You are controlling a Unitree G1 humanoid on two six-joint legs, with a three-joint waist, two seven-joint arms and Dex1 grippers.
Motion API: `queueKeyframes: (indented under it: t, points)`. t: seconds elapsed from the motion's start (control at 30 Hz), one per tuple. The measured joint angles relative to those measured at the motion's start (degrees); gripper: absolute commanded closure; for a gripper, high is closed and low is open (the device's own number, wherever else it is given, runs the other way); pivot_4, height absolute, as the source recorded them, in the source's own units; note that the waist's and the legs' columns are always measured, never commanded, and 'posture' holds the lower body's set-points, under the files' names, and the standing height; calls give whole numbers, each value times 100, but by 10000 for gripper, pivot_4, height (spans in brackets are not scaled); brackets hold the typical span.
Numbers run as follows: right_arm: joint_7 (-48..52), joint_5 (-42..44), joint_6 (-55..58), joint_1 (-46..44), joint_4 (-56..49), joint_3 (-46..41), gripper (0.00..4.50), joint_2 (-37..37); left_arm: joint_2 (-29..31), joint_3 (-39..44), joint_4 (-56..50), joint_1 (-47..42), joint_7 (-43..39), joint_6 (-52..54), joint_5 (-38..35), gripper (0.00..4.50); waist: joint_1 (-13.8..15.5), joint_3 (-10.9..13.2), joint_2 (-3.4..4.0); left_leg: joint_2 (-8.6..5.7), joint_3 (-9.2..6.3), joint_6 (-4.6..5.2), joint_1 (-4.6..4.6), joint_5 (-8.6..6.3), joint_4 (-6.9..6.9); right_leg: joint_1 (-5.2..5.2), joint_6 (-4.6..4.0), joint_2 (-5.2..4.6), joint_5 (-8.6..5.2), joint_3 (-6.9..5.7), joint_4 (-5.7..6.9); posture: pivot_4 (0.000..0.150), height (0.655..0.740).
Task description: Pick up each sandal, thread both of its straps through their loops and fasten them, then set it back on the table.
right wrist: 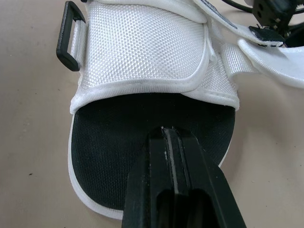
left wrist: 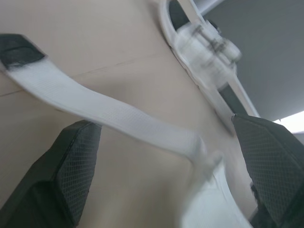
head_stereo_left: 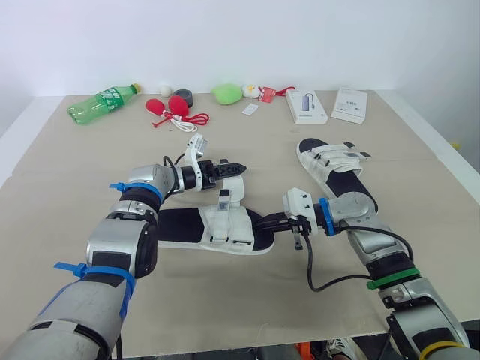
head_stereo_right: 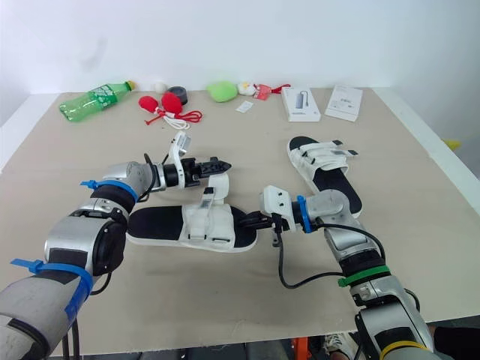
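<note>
A white sandal with a black insole (head_stereo_left: 180, 226) lies in the middle of the table, toe toward my right arm. Its front strap (left wrist: 109, 114), white with a black tip, hangs loose and runs across the gap between the fingers of my left gripper (head_stereo_left: 232, 168), which is open just above the sandal. My right gripper (head_stereo_left: 264, 223) is shut, its fingertips (right wrist: 166, 142) resting on the insole at the toe, below the wide front band (right wrist: 142, 47) and its black loop (right wrist: 69, 35). A second sandal (head_stereo_left: 330, 169) lies flat at the right.
Along the far edge sit a green bottle (head_stereo_left: 101, 103), red objects with a cord (head_stereo_left: 169, 106), a green soft toy (head_stereo_left: 226, 92) and two white boxes (head_stereo_left: 306, 105) (head_stereo_left: 349, 105). A black cable (head_stereo_left: 330, 281) trails from my right wrist.
</note>
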Motion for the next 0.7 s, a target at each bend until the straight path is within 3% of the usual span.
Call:
queueKeyframes:
  t: [0.1,0.2,0.47,0.57,0.7]
  points:
    - [-45,0,5,17,-21,0,45000,-14,-53,171,179,-108,324,-121,19,211,0,0,0,-1,-1,-3,0,2,0,0,1,0,1,-1,0,1500,7400]
    - [-63,0,5,31,-50,0,45000,-59,-116,218,222,-137,412,-205,84,8219,1,0,0,-4,-2,-6,-1,3,0,1,2,-2,1,-1,0,1500,7400]
    - [-117,-1,3,62,-99,0,45000,-105,-196,632,364,-232,838,-568,133,44091,6,0,-1,-6,-5,-9,-2,5,0,1,4,-4,2,-2,0,1500,7400]
    - [-128,0,3,68,-109,0,45000,-109,-203,551,372,-231,747,-840,279,44679,7,1,-1,-7,-5,-10,-3,5,-1,1,4,-4,2,-3,-1,1500,7400]
    - [-150,0,7,74,-121,0,45000,-122,-209,-125,202,-220,-149,-1881,885,44679,9,1,-1,-7,-5,-18,-4,10,-2,1,4,-4,2,-4,-1,1500,7400]
